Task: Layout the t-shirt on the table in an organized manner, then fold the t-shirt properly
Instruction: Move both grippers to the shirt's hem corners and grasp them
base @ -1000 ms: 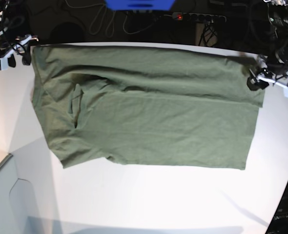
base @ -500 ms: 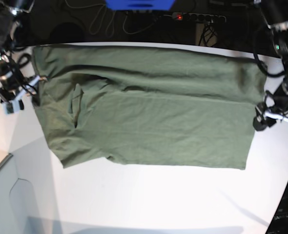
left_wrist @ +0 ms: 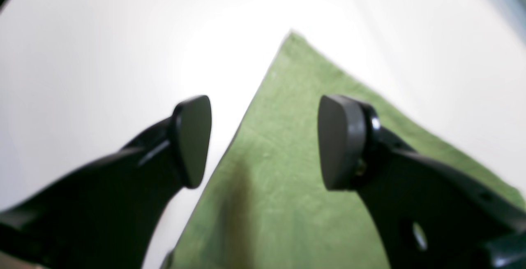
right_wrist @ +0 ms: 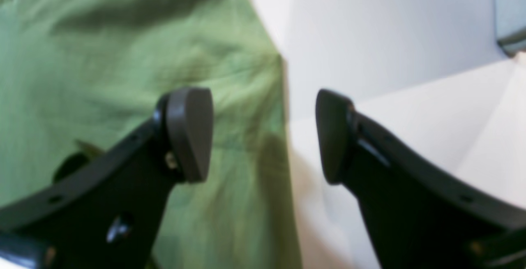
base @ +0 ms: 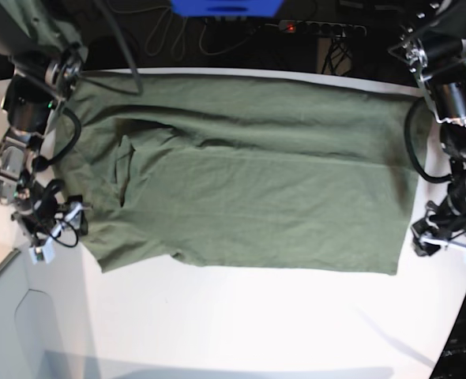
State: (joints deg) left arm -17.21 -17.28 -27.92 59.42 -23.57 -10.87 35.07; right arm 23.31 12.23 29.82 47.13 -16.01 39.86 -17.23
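on white table [base: 241,324], olive t-shirt [base: 249,189] spread flat, dark background

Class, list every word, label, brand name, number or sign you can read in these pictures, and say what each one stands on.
None can be read.
The t-shirt is plain olive green, no print.
The table bears no markings.
The left gripper and right gripper show no lettering.

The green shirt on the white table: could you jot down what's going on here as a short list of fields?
item: t-shirt, olive green, spread flat with some wrinkles
surface: white table
left end effector: open, over the shirt's side edge near a corner, holding nothing
right end effector: open, over the opposite side edge, holding nothing
fold: not yet begun
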